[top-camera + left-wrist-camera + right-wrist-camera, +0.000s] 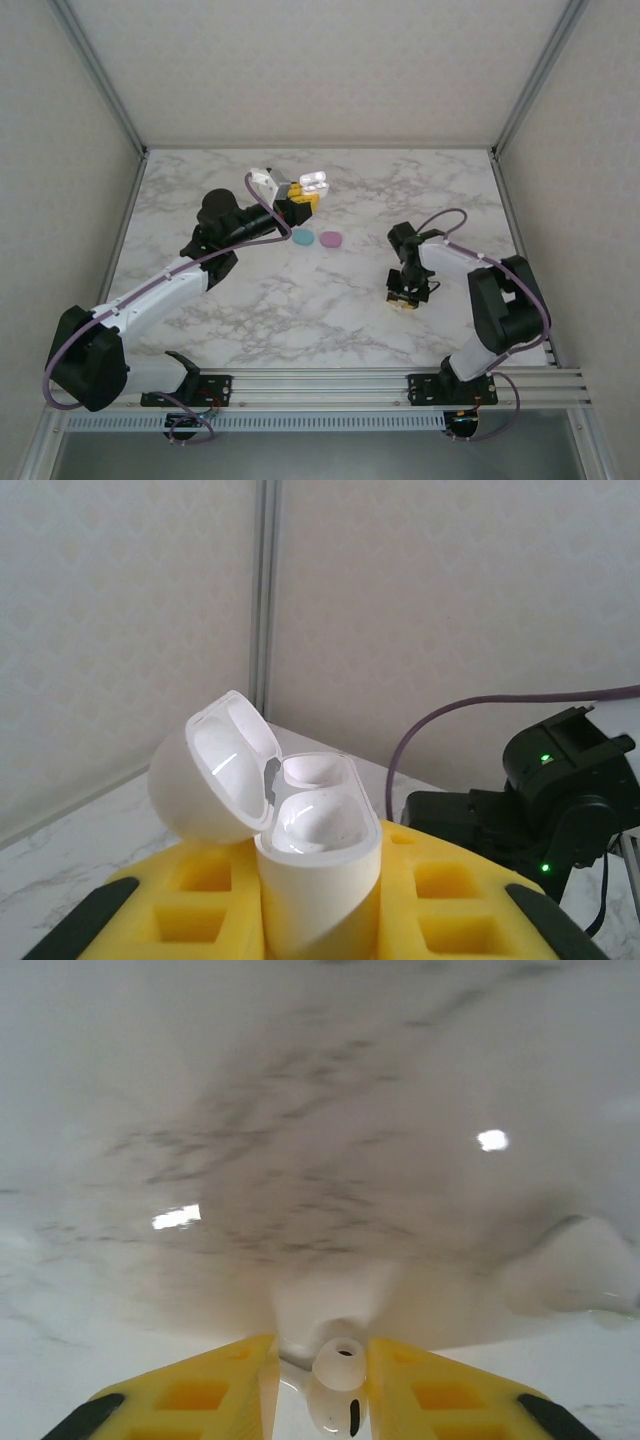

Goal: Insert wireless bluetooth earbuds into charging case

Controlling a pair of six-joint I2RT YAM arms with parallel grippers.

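White earbud (340, 1363): on the marble table (300, 320), toward 4 o'clock, between the pads of the right gripper (405, 296); jaws drawn close, apparently clamped on it.
Charging case (318, 875): white, lid open, cavities upward; clamped in the left gripper (300, 200), at 11 o'clock from the earbud, well apart.

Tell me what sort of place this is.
Probably a robotics lab test cell, not a home: a marble-patterned table boxed in by plain walls on aluminium frame posts, with left arm and right arm bolted to a rail at its near edge.
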